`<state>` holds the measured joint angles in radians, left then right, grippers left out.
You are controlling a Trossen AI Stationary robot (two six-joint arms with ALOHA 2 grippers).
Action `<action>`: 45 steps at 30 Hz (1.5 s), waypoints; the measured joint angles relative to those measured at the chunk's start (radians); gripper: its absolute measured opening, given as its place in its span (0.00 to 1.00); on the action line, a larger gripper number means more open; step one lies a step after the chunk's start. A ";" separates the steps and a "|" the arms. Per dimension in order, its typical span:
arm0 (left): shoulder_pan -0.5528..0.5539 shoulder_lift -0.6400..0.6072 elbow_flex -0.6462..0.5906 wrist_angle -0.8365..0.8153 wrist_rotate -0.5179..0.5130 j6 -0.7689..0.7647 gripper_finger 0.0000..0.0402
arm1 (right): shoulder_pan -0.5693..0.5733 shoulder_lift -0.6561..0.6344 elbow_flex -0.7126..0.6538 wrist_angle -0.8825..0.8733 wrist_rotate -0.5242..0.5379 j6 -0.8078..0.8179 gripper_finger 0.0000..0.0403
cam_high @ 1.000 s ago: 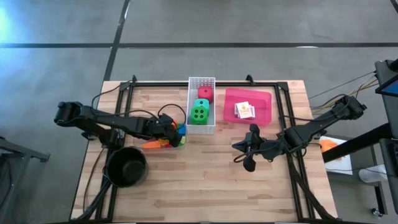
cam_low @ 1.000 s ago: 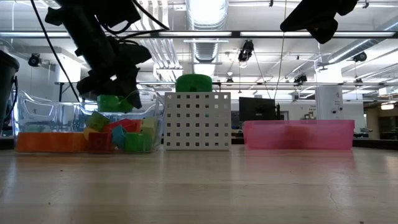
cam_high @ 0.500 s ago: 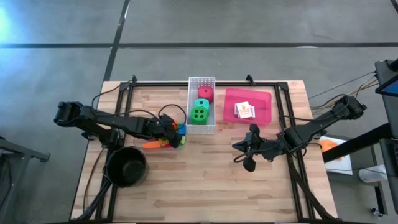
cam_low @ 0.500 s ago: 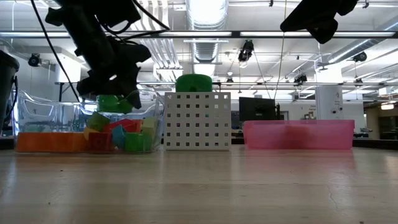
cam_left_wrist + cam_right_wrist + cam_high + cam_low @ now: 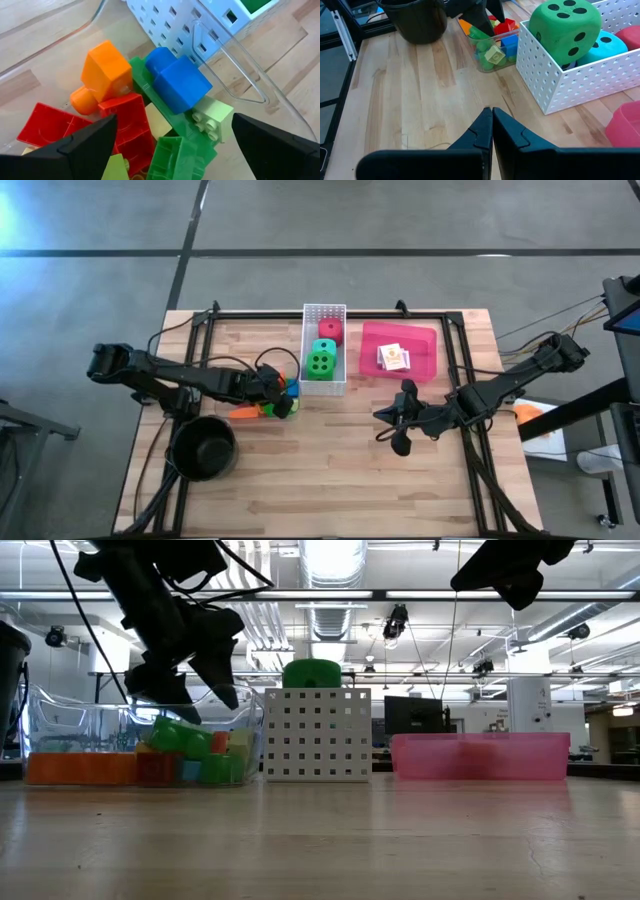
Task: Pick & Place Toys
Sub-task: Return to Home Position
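Left gripper [image 5: 208, 702]: jaws spread wide, holding nothing, hanging just above the heap in the clear bin [image 5: 70, 725]
Right gripper [image 5: 492, 117]: fingers pressed together, empty, over bare wood toward the right edge of the table [image 5: 330, 480], well apart from the toys
Bricks: blue [image 5: 177, 82], orange [image 5: 102, 67], red [image 5: 125, 125], green [image 5: 175, 150] and pale green [image 5: 215, 117], piled inside the clear bin
Clear bin: left of the table's middle, just beside the white basket [image 5: 324, 311]
Dice: green [image 5: 320, 363], teal [image 5: 326, 346] and red [image 5: 330, 330], in the white basket at the middle of the far edge
Card packs [image 5: 393, 357]: in the pink tray [image 5: 425, 362], towards the far right corner
Black pot [image 5: 205, 447]: by the left edge, towards the near corner
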<state>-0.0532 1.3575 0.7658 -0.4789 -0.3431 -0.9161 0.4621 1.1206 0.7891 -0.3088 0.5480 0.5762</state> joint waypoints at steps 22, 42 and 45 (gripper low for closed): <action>-0.087 -0.196 0.100 -0.048 0.165 0.265 0.24 | 0.000 0.000 0.000 0.000 0.000 0.000 0.02; -0.133 -0.392 -0.010 0.036 0.002 0.495 0.09 | -0.004 -0.018 -0.012 0.013 0.029 -0.144 0.02; -0.139 -0.505 -0.132 0.164 0.082 0.575 0.09 | -0.004 -0.060 -0.042 0.045 0.032 -0.179 0.02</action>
<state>-0.1920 0.8523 0.6338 -0.3150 -0.2614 -0.3415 0.4580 1.0601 0.7470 -0.2634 0.5796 0.3976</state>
